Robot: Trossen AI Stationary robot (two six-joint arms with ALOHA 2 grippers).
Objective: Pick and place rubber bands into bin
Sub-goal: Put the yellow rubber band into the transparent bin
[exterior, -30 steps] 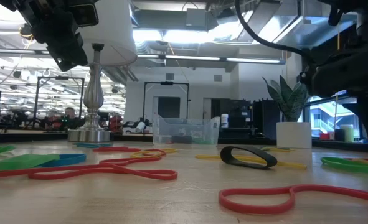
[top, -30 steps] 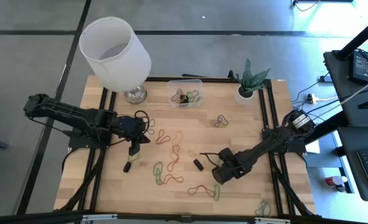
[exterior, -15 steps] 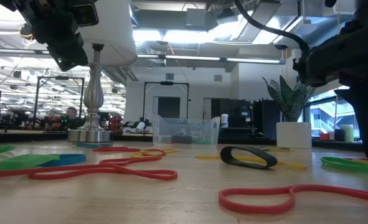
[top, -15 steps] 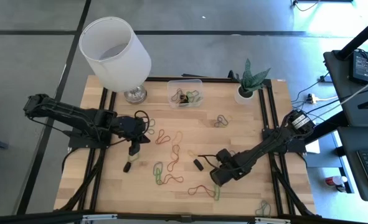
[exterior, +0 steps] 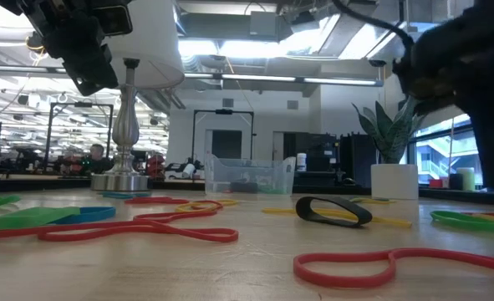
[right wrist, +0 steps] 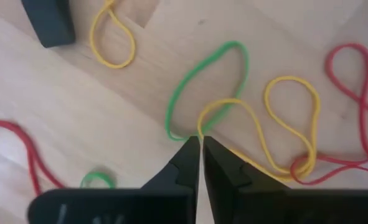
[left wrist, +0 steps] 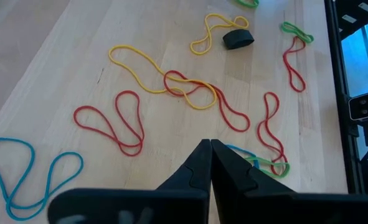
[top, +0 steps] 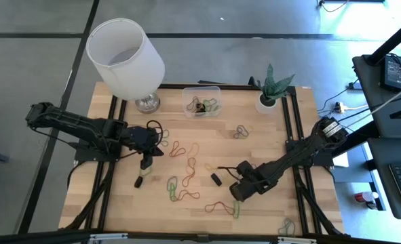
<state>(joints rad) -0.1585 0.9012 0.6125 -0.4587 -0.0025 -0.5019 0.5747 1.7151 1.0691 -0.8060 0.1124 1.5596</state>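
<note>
Left gripper [top: 146, 163]: poised over the left half of the table, above loose bands; fingers [left wrist: 199, 171] pressed together with nothing between them, seen in the left wrist view.
Lamp [top: 125, 57]: white shade at the table's rear left corner; not part of the task.
Rubber bands [top: 186, 169]: thin loops in red, yellow, green, blue and black, scattered flat over the middle and front of the table, some overlapping; well apart from the bin.
Bin [top: 201, 102]: clear shallow container at the rear middle edge of the table, already holding a few bands.
Green band [right wrist: 199, 87]: loop lying crossed over a yellow band [right wrist: 277, 127], right at the right gripper's tips.
Right gripper [top: 238, 190]: low over the table's front right area; fingers [right wrist: 187, 162] nearly closed, a slim gap between them, tips at the spot where the green and yellow strands meet; cannot tell whether a strand is pinched.
Handling, judged: very light, limp, stretchy, slightly grippy; likely to snag a neighbour where loops cross, or to slip free if caught too shallowly.
Grasp point, judged: a single strand clear of crossings, pinched down against the wood.
Plant pot [top: 267, 103]: rear right, beside the bin; to be avoided.
</note>
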